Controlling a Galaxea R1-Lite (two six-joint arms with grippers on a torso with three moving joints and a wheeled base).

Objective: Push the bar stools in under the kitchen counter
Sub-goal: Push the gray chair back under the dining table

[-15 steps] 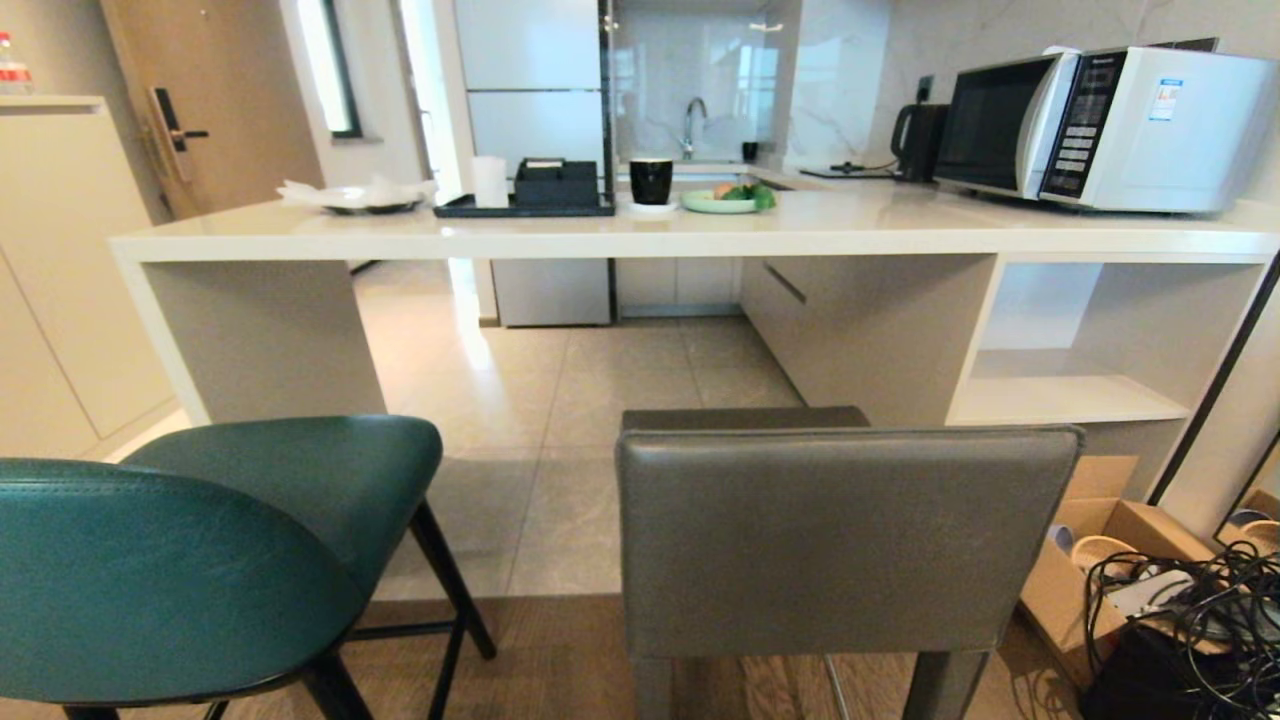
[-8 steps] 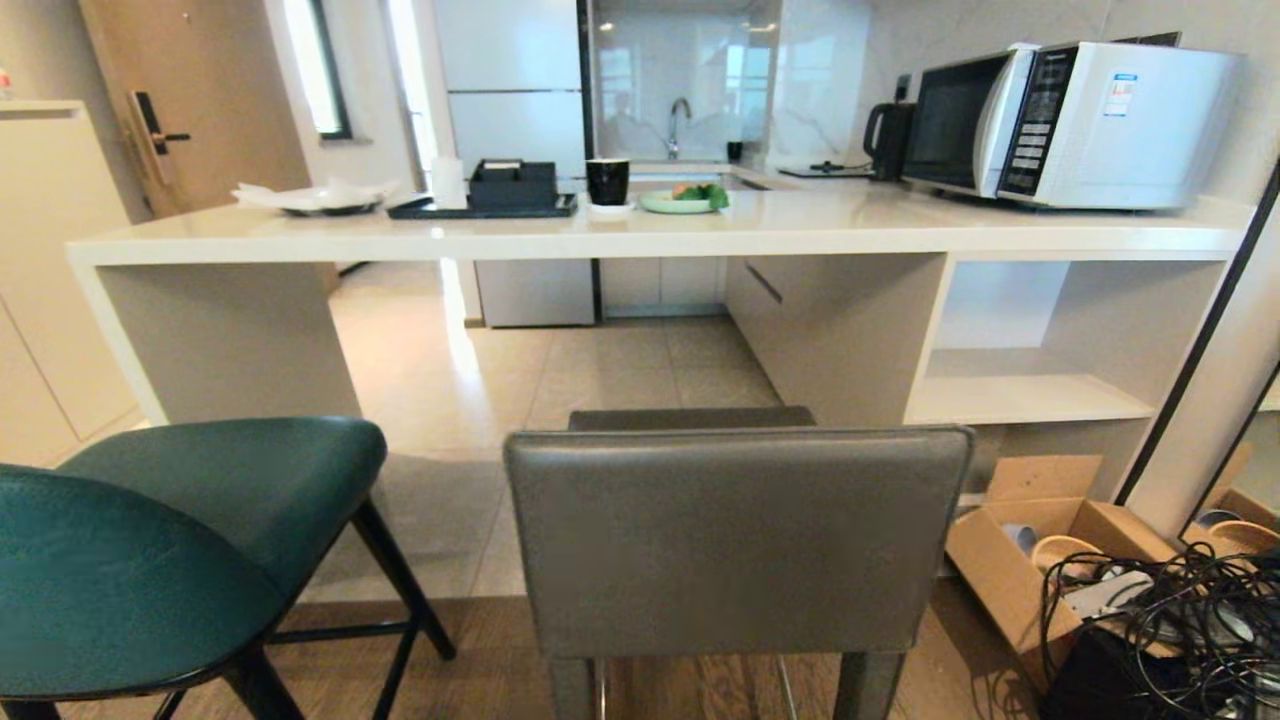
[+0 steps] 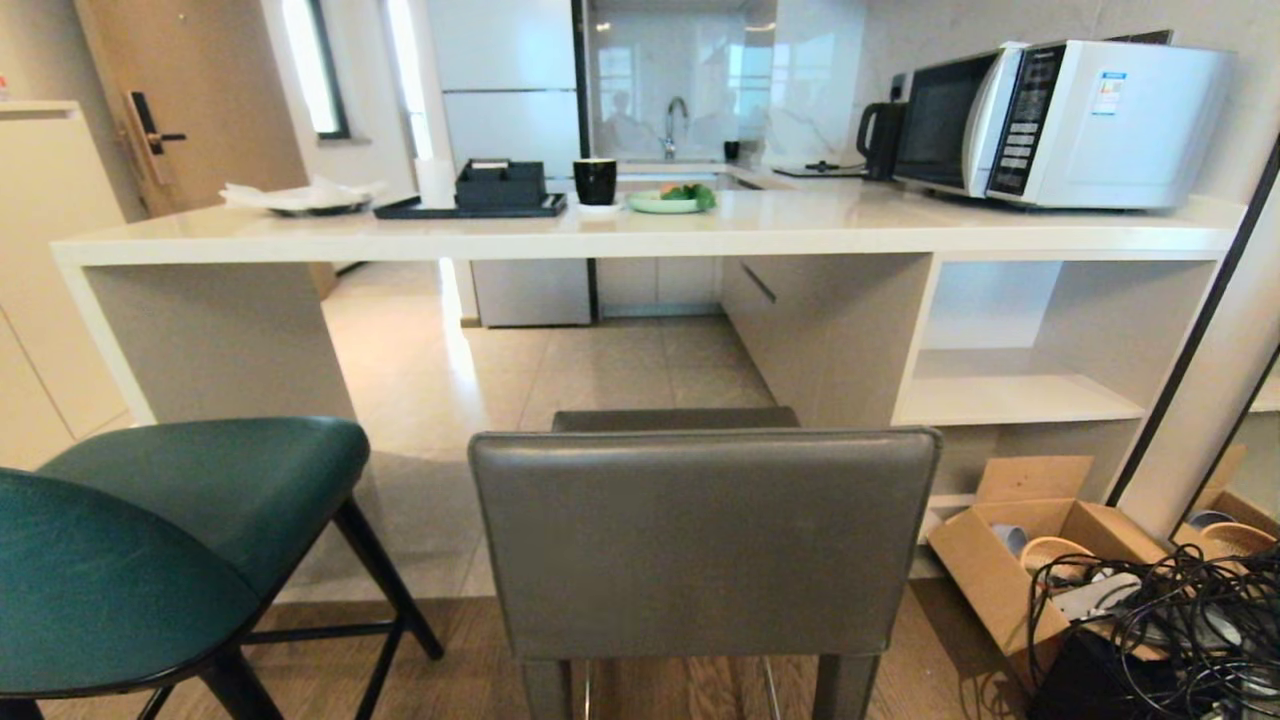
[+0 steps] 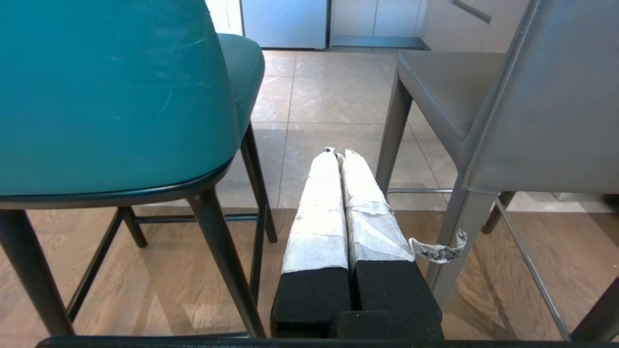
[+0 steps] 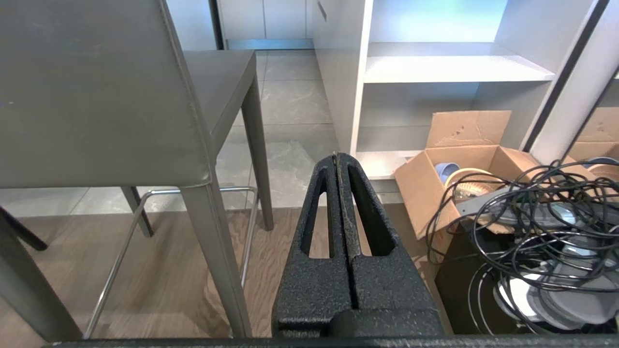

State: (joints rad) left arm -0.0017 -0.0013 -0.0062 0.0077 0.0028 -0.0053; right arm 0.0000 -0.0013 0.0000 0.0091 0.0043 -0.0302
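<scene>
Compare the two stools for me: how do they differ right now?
The teal stool has a curved rounded back and thin black legs; the grey stool has a boxy square back and grey legs. Teal stands left, grey centred. Both still stand out from the kitchen counter.

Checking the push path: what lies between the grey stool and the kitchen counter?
Only bare tiled floor lies between the grey stool and the kitchen counter, seen in the head view.

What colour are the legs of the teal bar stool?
Black: the teal bar stool stands on thin black legs, seen best in the left wrist view.
</scene>
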